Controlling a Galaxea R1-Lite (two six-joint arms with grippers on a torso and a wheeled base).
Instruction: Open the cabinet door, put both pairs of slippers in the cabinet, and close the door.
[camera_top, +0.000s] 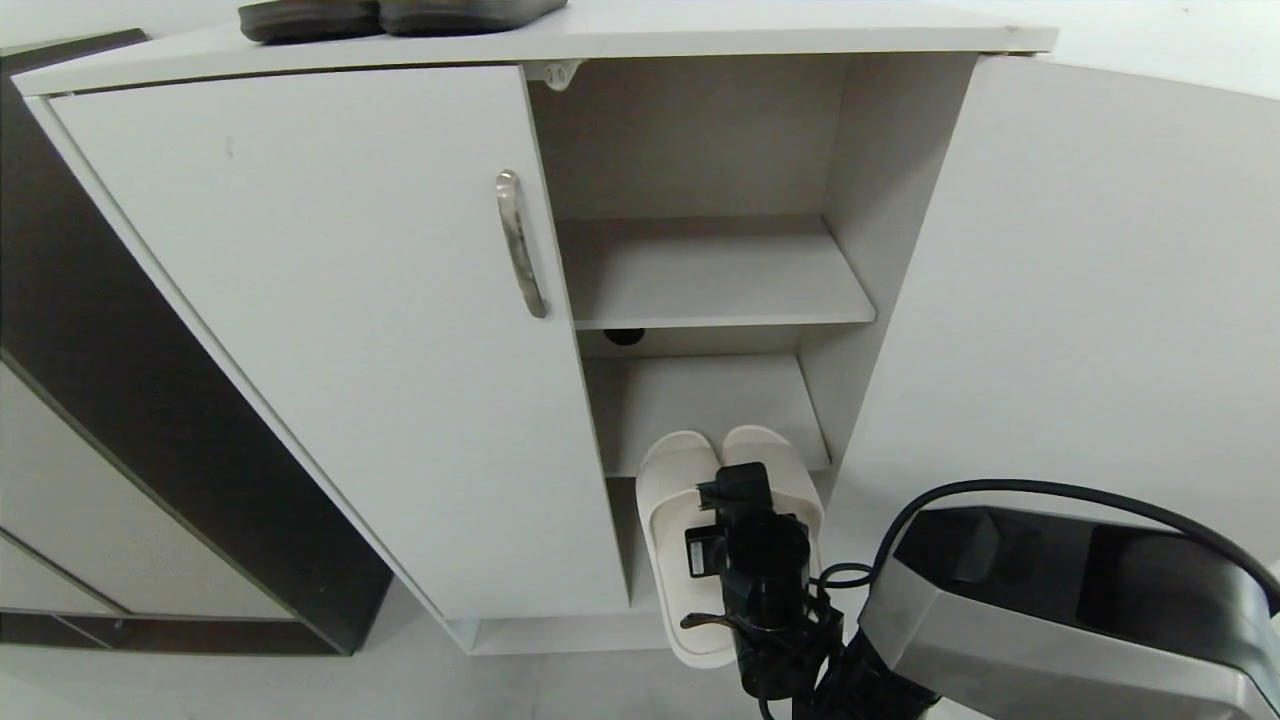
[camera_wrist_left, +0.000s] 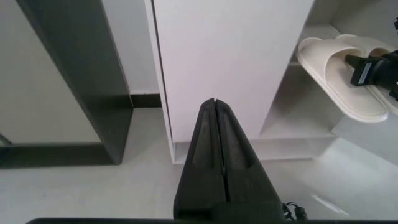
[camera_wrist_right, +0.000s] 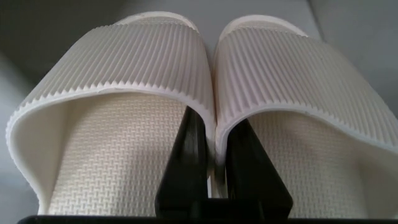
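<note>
Right gripper (camera_wrist_right: 215, 134) pinches the white slippers (camera_wrist_right: 118, 168) by their touching inner strap edges, judged a sound hold for light, pliant foam; left gripper (camera_wrist_left: 214, 109) pressed together, empty.

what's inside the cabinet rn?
White slippers, pinched by the right gripper, toes over the lower shelf. The shut left door hides that half.

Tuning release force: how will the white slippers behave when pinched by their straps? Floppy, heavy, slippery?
Likely light: the right gripper carries both white slippers with one pinch on their adjoining straps. Probably fairly stiff, since they jut out of the cabinet without visible sag. The ribbed straps should grip well, though soft foam may squash.
</note>
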